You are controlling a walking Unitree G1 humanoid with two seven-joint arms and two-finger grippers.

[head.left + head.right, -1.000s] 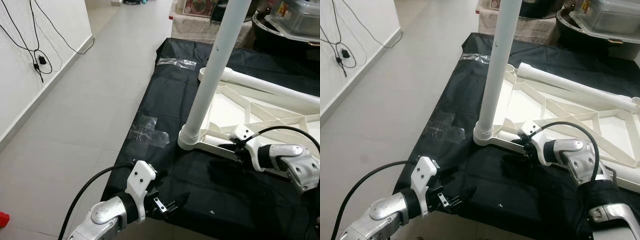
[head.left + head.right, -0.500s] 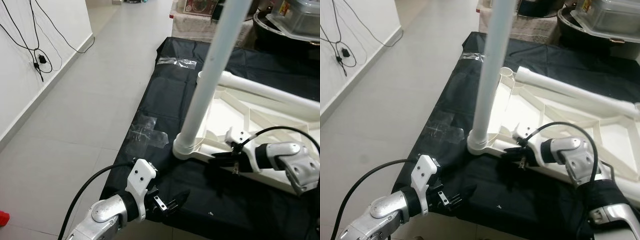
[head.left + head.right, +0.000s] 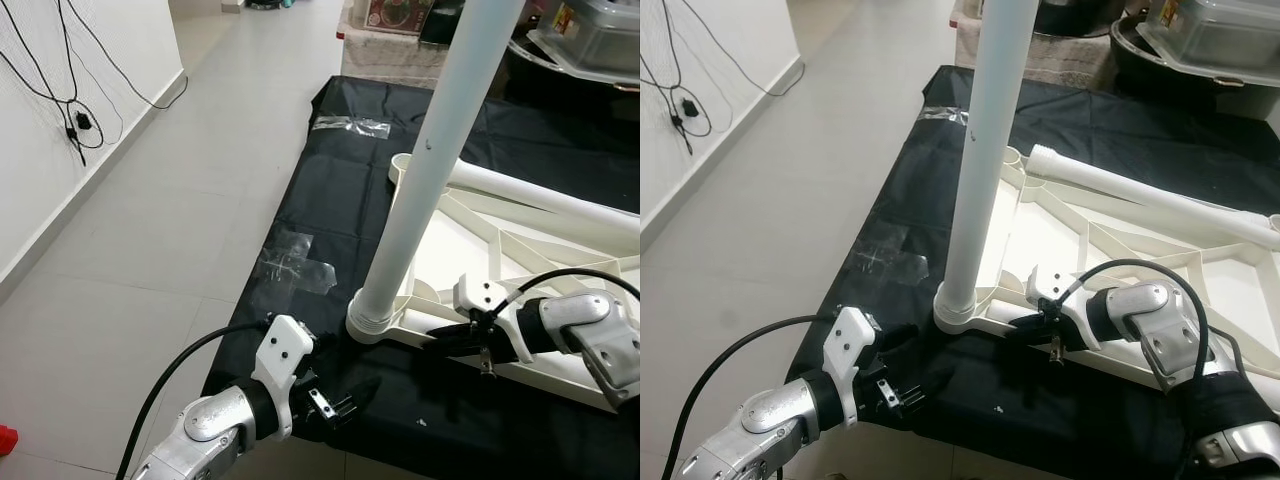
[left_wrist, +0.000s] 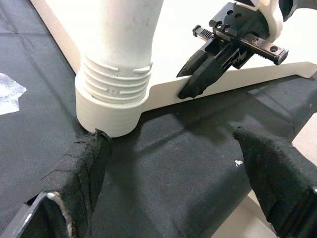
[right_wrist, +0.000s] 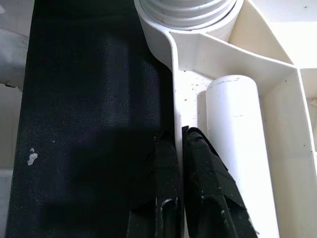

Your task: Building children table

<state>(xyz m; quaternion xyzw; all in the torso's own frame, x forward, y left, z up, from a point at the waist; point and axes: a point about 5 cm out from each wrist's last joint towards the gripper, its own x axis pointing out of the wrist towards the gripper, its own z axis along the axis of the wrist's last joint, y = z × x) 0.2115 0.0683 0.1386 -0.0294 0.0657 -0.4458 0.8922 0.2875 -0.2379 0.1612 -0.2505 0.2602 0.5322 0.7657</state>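
Observation:
A white children's table top (image 3: 462, 250) lies upside down on a black cloth (image 3: 340, 190). One white leg (image 3: 420, 190) stands upright in its near corner socket (image 3: 372, 322). A second leg (image 3: 540, 190) lies across the far side. A long white tube (image 5: 233, 124) rests inside the frame beside the rim. My right gripper (image 3: 437, 340) is shut on the table top's front rim (image 5: 177, 99), one finger on each side of it, just right of the socket. My left gripper (image 3: 345, 405) is open and hovers low over the cloth's front edge, pointing at the socket (image 4: 111, 106).
Clear tape patches (image 3: 290, 265) lie on the cloth. Grey tiles (image 3: 150, 230) stretch to the left, up to a white wall with hanging cables (image 3: 75, 120). Boxes and a large dark basin (image 3: 590, 40) stand at the back. A red object (image 3: 5, 438) lies at the lower left.
My right gripper has drawn the table top's corner nearer and a little left, so the socket sits closer to my left gripper. The upright leg now leans slightly more to the right.

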